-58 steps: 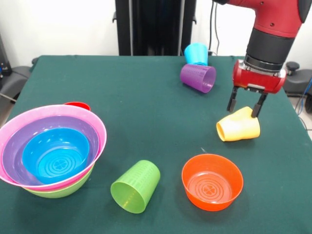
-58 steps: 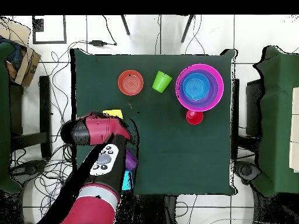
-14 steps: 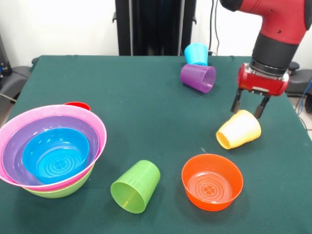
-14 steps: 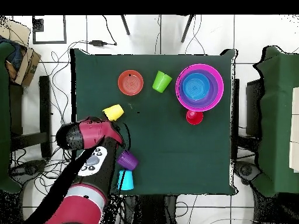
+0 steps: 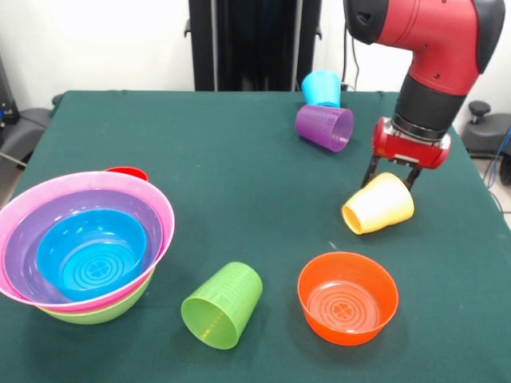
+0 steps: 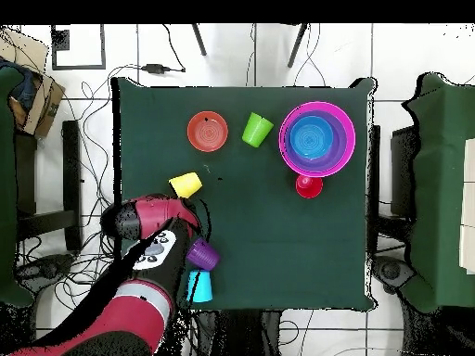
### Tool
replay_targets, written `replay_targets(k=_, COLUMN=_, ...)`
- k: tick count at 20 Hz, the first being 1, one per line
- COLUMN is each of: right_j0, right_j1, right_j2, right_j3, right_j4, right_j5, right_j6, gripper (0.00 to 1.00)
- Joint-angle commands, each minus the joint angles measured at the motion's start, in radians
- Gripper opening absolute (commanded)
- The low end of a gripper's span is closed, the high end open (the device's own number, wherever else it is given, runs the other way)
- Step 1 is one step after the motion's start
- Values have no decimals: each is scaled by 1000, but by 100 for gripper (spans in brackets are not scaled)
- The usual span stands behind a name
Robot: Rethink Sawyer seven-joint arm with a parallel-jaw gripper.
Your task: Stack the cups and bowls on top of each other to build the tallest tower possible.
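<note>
The gripper point(image 5: 390, 176) stands with its jaws spread moderately, one dark finger point(image 5: 370, 171) on each side of the open mouth of the yellow cup point(image 5: 378, 204). The cup lies tilted on its side, open mouth up between the fingers and base pointing down and away from them toward the camera in the front view. Whether the fingers press the cup or only flank it cannot be told, nor whether the cup still rests on the table point(image 5: 239, 159).

Beyond the jaws, toward the pedestal, the purple cup point(image 5: 325, 127) lies on its side with the blue cup point(image 5: 322, 88) just behind it. On the near side of the jaws, past the yellow cup's base, sits the orange bowl point(image 5: 347, 298), upright. Farther off across the table lie the green cup point(image 5: 223, 305), on its side, and the tower point(image 5: 84, 247): a blue bowl inside a purple one, inside a pink one, over a green one. A red rim point(image 5: 128, 172) peeks out behind the tower.

The overhead view hides the jaws under the arm point(image 6: 153, 222), showing only the yellow cup point(image 6: 186, 184) poking out past it. It does show that red piece point(image 6: 309, 186) as a whole small round object touching the tower's point(image 6: 317, 139) edge.
</note>
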State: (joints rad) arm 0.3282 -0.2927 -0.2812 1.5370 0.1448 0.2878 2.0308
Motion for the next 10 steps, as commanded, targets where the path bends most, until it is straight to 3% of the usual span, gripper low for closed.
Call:
replay_targets(k=1, right_j0=-15, right_j1=24, right_j2=75, right_j3=-76, right_j4=6, right_j5=-16, right_j6=117, gripper=100)
replay_targets(k=2, right_j0=-15, right_j1=23, right_j2=74, right_j3=-73, right_j4=3, right_j5=-36, right_j6=120, gripper=100)
replay_targets(k=3, right_j0=-17, right_j1=22, right_j2=78, right_j3=-70, right_j4=1, right_j5=-52, right_j6=119, gripper=0)
replay_targets(k=10, right_j0=-5, right_j1=19, right_j2=68, right_j3=-82, right_j4=15, right_j5=2, right_j6=125, gripper=0)
